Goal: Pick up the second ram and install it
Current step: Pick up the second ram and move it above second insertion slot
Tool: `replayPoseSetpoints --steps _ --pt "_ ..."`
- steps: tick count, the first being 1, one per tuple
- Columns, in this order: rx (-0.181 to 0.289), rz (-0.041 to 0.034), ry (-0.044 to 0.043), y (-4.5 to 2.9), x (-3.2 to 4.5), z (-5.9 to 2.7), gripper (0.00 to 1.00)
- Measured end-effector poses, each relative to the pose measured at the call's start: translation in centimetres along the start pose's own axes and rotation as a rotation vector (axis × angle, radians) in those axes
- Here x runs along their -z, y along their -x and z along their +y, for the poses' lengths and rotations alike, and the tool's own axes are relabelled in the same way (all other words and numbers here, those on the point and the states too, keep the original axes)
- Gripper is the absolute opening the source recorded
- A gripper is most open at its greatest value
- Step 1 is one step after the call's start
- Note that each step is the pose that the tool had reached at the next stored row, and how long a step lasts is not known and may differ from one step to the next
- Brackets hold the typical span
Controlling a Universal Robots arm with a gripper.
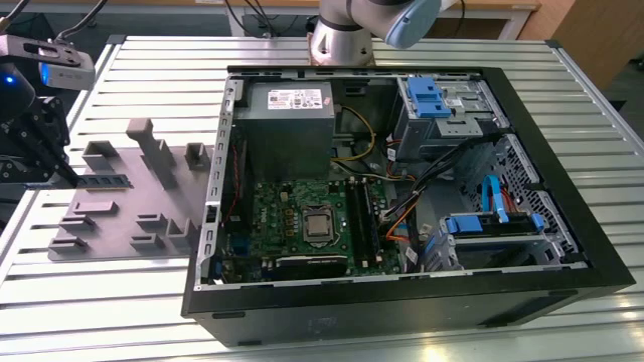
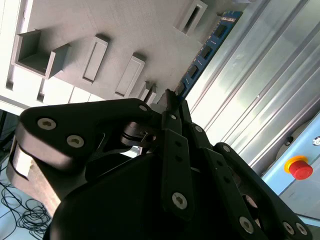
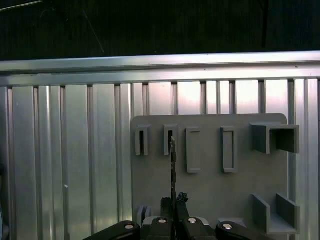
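Note:
The second ram (image 1: 105,181) is a thin blue stick with black chips, lying level over the exterior view's left part of the grey holder tray (image 1: 151,219). My black gripper (image 1: 72,181) comes down at the stick's middle and is shut on it. In the second wrist view the ram (image 2: 210,47) runs away from the gripper (image 2: 170,97) along the tray's edge (image 2: 100,20). Seen edge-on in the first wrist view, the ram (image 3: 172,160) rises from between the gripper (image 3: 173,200) over the tray (image 3: 210,185). Whether the stick still rests in the tray I cannot tell. The motherboard's black memory slots (image 1: 357,219) lie inside the open case.
The open black computer case (image 1: 403,302) fills the exterior view's right, with a grey power supply (image 1: 286,121), blue drive cages (image 1: 438,98) and loose cables (image 1: 423,181). Raised blocks (image 1: 151,147) stand on the tray. A red stop button (image 2: 299,167) sits beyond the slatted metal table (image 1: 151,75).

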State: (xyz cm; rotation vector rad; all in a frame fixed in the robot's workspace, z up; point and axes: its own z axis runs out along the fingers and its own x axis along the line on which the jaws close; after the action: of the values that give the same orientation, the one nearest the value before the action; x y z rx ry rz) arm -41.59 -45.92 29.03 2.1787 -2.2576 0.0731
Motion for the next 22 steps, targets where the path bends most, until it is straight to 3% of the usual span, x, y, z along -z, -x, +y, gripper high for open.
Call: replayPoseSetpoints --steps 22 --pt "0.000 -0.0001 -0.0001 -0.03 0.97 -0.03 0.14"
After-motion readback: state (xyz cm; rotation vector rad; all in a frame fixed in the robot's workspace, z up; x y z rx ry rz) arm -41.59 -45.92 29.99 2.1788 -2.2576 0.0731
